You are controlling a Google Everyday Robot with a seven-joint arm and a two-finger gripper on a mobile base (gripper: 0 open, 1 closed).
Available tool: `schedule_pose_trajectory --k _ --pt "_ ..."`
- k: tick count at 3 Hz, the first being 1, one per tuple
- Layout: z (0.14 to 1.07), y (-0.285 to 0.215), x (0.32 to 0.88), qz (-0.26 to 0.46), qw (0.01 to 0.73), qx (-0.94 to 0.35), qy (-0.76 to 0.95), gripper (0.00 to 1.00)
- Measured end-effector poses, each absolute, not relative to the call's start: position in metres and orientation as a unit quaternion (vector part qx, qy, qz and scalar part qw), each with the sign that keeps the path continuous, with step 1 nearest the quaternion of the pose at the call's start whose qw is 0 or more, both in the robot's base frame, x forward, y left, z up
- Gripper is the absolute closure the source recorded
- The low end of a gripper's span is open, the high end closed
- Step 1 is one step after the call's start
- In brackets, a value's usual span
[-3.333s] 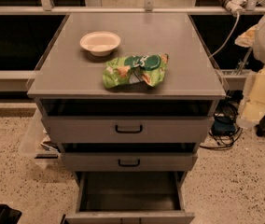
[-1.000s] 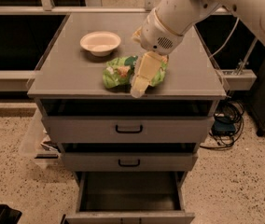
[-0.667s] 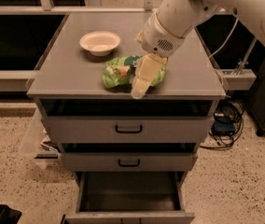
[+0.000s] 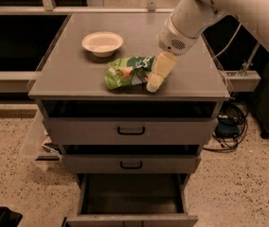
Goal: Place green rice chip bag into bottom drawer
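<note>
The green rice chip bag (image 4: 127,72) lies crinkled on the grey cabinet top (image 4: 73,74), near its front edge. My gripper (image 4: 155,81) reaches down from the upper right and hovers over the bag's right end, covering that end. The bottom drawer (image 4: 132,197) is pulled open below, its dark interior showing nothing inside.
A white bowl (image 4: 102,42) stands on the cabinet top behind and left of the bag. Two shallower grey drawers with black handles (image 4: 130,131) are shut above the open one. Cables and a box lie on the floor at the right (image 4: 227,124).
The arm has come in from the far right to over the bag. Over the last second the gripper has shifted slightly right and down at the bag's right end. The bag has not moved.
</note>
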State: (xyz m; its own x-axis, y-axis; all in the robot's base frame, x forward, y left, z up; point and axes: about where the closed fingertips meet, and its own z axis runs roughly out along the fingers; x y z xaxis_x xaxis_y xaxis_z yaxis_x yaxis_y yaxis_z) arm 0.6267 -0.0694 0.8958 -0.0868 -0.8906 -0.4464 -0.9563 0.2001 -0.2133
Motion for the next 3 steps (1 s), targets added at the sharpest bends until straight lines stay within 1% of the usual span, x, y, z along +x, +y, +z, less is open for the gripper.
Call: schedule_pose_trajectory --k 1,2,3 --pt "0.8843 -0.0729 0.6539 0.068 0.257 -0.618 0.74 0.0" --pt "0.8828 -0.073 0.656 0.068 0.257 -0.618 0.74 0.18" --pt "0.8828 -0.073 0.656 0.068 0.257 -0.618 0.74 0.41"
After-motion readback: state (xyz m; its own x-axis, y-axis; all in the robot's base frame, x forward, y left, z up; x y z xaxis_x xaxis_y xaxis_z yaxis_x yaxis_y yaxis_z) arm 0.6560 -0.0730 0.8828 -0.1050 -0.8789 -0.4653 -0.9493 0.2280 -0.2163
